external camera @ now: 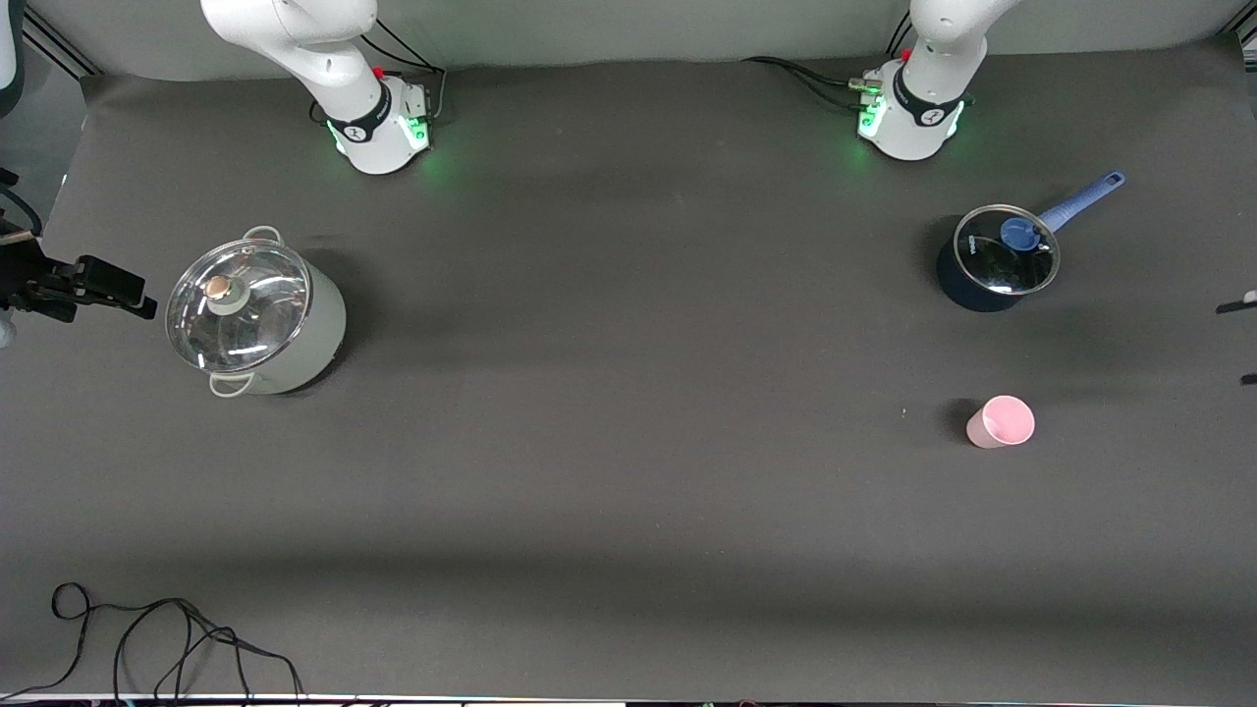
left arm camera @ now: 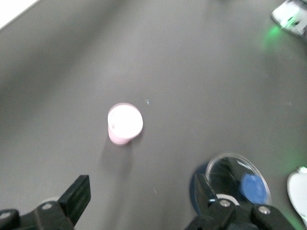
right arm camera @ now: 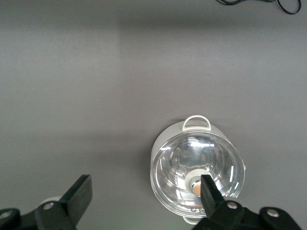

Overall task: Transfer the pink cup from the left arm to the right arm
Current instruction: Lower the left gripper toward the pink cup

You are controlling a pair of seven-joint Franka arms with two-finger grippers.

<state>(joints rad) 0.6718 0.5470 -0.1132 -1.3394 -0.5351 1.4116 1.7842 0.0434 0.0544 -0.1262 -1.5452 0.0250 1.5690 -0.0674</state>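
Note:
The pink cup [external camera: 1002, 422] stands upright on the dark table toward the left arm's end, nearer to the front camera than the blue saucepan. It also shows in the left wrist view [left arm camera: 124, 123], mouth up. My left gripper [left arm camera: 142, 194] is open and empty, up in the air, apart from the cup; only its fingertips [external camera: 1235, 306] show at the edge of the front view. My right gripper [right arm camera: 144, 194] is open and empty at the right arm's end of the table [external camera: 108, 285], above the table beside the big pot.
A blue saucepan [external camera: 997, 257] with a glass lid and long blue handle stands near the left arm's base; it also shows in the left wrist view [left arm camera: 235, 184]. A pale lidded pot [external camera: 250, 314] stands toward the right arm's end [right arm camera: 197, 167]. A black cable [external camera: 167, 638] lies at the front corner.

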